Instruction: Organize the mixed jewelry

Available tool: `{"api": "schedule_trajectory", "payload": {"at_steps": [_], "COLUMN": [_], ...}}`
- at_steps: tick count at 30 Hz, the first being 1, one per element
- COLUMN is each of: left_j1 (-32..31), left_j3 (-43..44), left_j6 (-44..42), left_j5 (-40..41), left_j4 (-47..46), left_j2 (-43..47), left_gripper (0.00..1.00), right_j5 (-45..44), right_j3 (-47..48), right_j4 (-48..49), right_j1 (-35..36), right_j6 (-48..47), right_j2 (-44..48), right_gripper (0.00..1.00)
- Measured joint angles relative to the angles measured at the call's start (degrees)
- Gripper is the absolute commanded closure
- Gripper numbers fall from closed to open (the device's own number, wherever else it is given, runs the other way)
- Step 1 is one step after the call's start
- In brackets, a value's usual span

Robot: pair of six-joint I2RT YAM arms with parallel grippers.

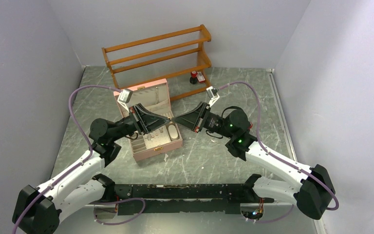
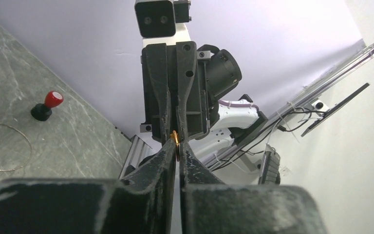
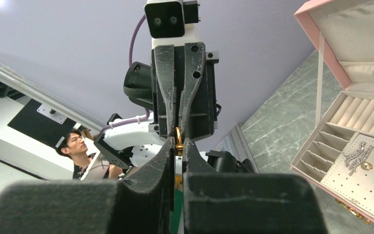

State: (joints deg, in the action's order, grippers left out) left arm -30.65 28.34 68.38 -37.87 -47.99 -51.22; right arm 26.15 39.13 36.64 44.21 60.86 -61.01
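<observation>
The mixed jewelry (image 3: 365, 163) shows in several places. A few pieces, a glittering silver one and some small gold studs, lie on the perforated pad inside the open pink box (image 1: 151, 152). One gold ring (image 2: 175, 139) is held up in the air above the right part of that box. There the left hand (image 1: 168, 118) and the right hand (image 1: 177, 118) meet tip to tip above the grey marbled tabletop (image 1: 214, 156), both lying roughly level and pointing at each other. In both wrist views each hand's fingers are pressed nearly together, and the ring sits in the narrow gap where the four tips meet, so both hands appear to pinch it. Which one carries its weight cannot be told. The box's lid (image 1: 148, 97) stands raised behind the left hand. A wooden rack (image 1: 158, 53) stands along the back wall, with a red-capped black bottle (image 1: 194, 77) inside its right end.
</observation>
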Motion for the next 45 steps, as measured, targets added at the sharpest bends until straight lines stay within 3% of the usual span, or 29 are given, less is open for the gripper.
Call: {"api": "schedule_trajectory", "payload": {"at_steps": [6,8,11,18,25,34,45], "left_j1": [0.1,0.1,0.1,0.1,0.1,0.1,0.1], "left_j3": [0.0,0.0,0.1,9.2,17.0,17.3,15.7], "left_j6": [-2.9,-4.8,-8.3,-21.2,-31.0,-38.2,-39.6], "left_j5": [1.4,2.7,6.2,27.9,52.3,70.2,77.9], "left_j4": [3.5,6.4,12.9,43.9,64.3,71.6,73.3], "left_j2": [2.5,4.0,6.8,13.3,16.7,21.4,22.7], "left_gripper": [0.32,0.2,0.1,0.09,0.1,0.1,0.09], "right_j5": [-0.7,-1.3,-2.6,-9.6,-22.9,-42.1,-54.1], "right_j3": [0.9,2.0,4.3,14.5,27.2,43.8,54.1], "right_j4": [-2.1,-4.7,-9.7,-26.7,-43.1,-57.7,-62.7], "right_j1": [0.0,0.0,0.0,0.7,7.0,15.3,17.7], "right_j6": [-0.8,-1.7,-3.8,-11.9,-20.3,-27.5,-33.4], "right_j2": [0.0,0.0,-0.3,-6.4,-18.7,-38.9,-51.6], "right_gripper": [0.97,0.97,0.96,0.96,0.96,0.96,0.96]}}
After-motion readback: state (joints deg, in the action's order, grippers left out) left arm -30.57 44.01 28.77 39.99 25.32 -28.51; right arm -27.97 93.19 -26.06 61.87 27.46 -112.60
